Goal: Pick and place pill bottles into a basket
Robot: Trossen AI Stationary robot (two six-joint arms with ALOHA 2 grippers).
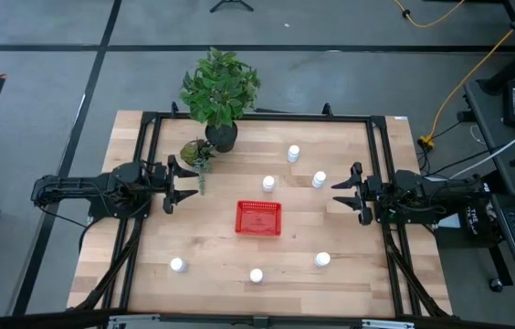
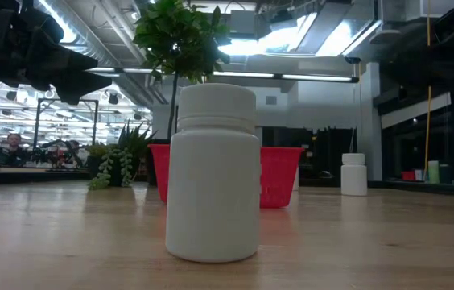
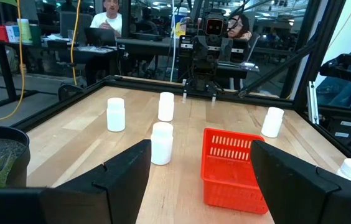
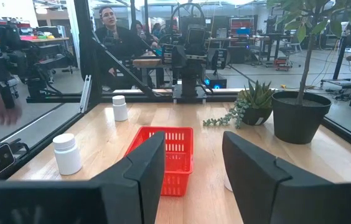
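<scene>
1. The basket (image 1: 258, 217) sits near the middle of the surface (image 1: 148, 265), probably so either arm can reach it. It looks empty, so the task seems not yet begun.

2. Six pill bottles are spread around it, all upright and well apart from it. Taking the basket as the clock's centre in the high view, one (image 1: 269, 184) stands at 12 o'clock, nearest the basket, one (image 1: 293, 153) lies farther out at about 1, and one (image 1: 319, 179) at about 2. The others sit at 4 (image 1: 322, 260), 6 (image 1: 257, 275) and 8 (image 1: 177, 265).

3. The left claw (image 1: 177, 184) hangs at the basket's 9 to 10 o'clock, by the surface edge, fingers spread wide and holding nothing. It points toward the middle, a likely waiting pose.

4. The right claw (image 1: 347, 194) mirrors it at about 3 o'clock, partly open and empty, with the 2 o'clock bottle just beside it, an easy first pick by my judgement.

5. A potted plant (image 1: 220, 91) and a small succulent (image 1: 196, 153) stand at 11 o'clock, near the left claw. That arm may need care reaching past them.
</scene>
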